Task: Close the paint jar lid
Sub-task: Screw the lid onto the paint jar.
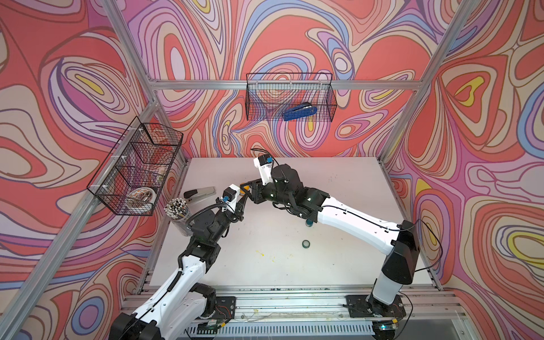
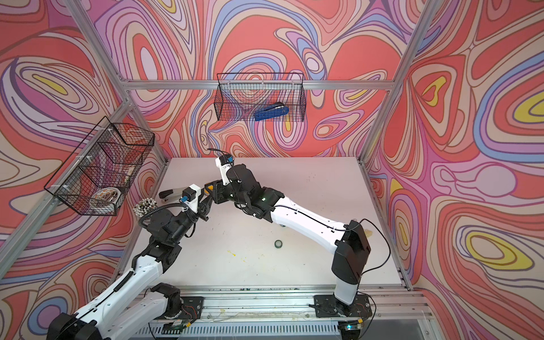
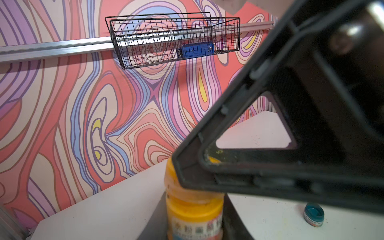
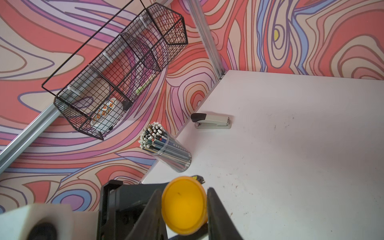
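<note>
My left gripper (image 3: 194,226) is shut on the yellow paint jar (image 3: 193,209), one dark finger on each side of its labelled body. It holds the jar above the table's left rear part. The yellow lid (image 4: 184,204) sits between the fingers (image 4: 216,207) of my right gripper (image 4: 184,190), which is shut on it at the jar's top. In the left wrist view the right gripper's black finger (image 3: 239,166) covers the jar's upper end, so the seating of the lid is hidden. In both top views the two grippers (image 1: 240,203) (image 1: 248,188) meet at a small orange patch (image 2: 208,188).
A small teal lid lies mid-table, and a teal jar shows under my right arm. At the left are a grey stapler (image 1: 200,194) and a cup of pencils (image 1: 176,212). Wire baskets hang on the left wall (image 1: 135,170) and back wall (image 1: 290,97), the latter holding a blue stapler (image 1: 299,112).
</note>
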Controlling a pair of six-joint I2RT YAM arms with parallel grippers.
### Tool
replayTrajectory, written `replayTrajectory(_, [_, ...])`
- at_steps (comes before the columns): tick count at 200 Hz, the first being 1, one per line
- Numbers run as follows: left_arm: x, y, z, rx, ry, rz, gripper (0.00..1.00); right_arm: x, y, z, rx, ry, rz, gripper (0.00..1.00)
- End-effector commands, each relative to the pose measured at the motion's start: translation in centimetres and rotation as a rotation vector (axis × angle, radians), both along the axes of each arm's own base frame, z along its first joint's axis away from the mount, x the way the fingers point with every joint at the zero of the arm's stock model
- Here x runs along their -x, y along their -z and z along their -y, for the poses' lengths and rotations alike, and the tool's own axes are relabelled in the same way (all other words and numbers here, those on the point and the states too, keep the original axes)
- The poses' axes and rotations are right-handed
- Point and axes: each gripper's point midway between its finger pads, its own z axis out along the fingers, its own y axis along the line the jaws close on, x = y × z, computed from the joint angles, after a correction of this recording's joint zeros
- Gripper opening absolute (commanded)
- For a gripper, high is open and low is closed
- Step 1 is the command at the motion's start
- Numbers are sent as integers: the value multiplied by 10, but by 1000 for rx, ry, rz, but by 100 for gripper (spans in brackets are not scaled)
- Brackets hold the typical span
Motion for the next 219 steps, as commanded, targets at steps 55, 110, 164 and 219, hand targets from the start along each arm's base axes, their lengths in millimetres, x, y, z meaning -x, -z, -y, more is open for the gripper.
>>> replayTrajectory(55, [29,-106,-4,88,26,341,25,73,115,-19,302,-235,-260,29])
replayTrajectory(110, [50,-60,15,38,180,196,26,72,100,-13,330,-253,-188,47])
replayTrajectory(164, [65,-30,19,9,227,92,26,72,81,-7,324,-269,-121,62])
replayTrajectory(219, [69,-10,20,-19,239,24,26,66,50,15,278,-244,-44,78])
